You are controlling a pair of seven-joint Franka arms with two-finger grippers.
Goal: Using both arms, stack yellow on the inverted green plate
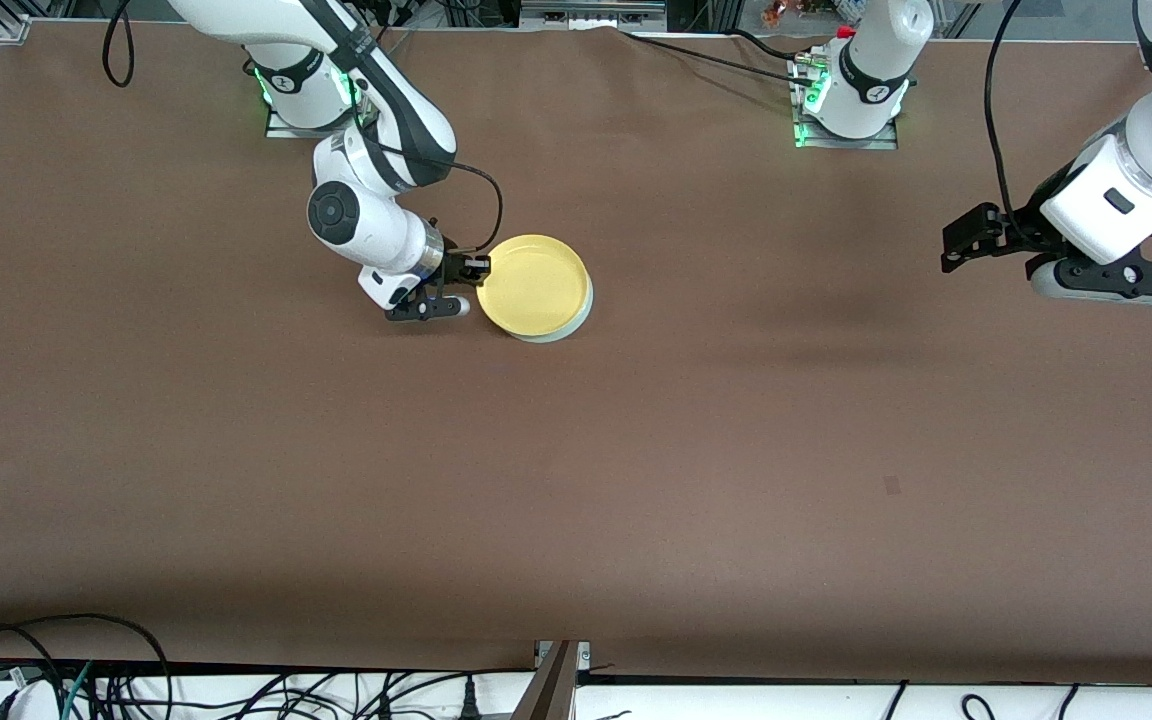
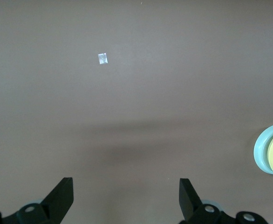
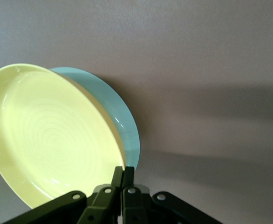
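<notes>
The yellow plate [image 1: 534,283] is held rim up above the pale mint-green plate [image 1: 576,318], of which only a thin crescent shows at the edge nearer the front camera. My right gripper [image 1: 476,272] is shut on the yellow plate's rim on the side toward the right arm's end of the table. In the right wrist view the fingers [image 3: 123,173] pinch the rim of the yellow plate [image 3: 48,140], with the green plate [image 3: 122,126] under it. My left gripper [image 1: 956,245] is open and empty in the air over bare table at the left arm's end [image 2: 126,196]; both plates [image 2: 272,151] show at that view's edge.
The brown table [image 1: 636,480] carries a small pale patch [image 1: 892,485], also in the left wrist view [image 2: 103,58]. Cables lie along the table's near edge [image 1: 136,680] and by the arm bases.
</notes>
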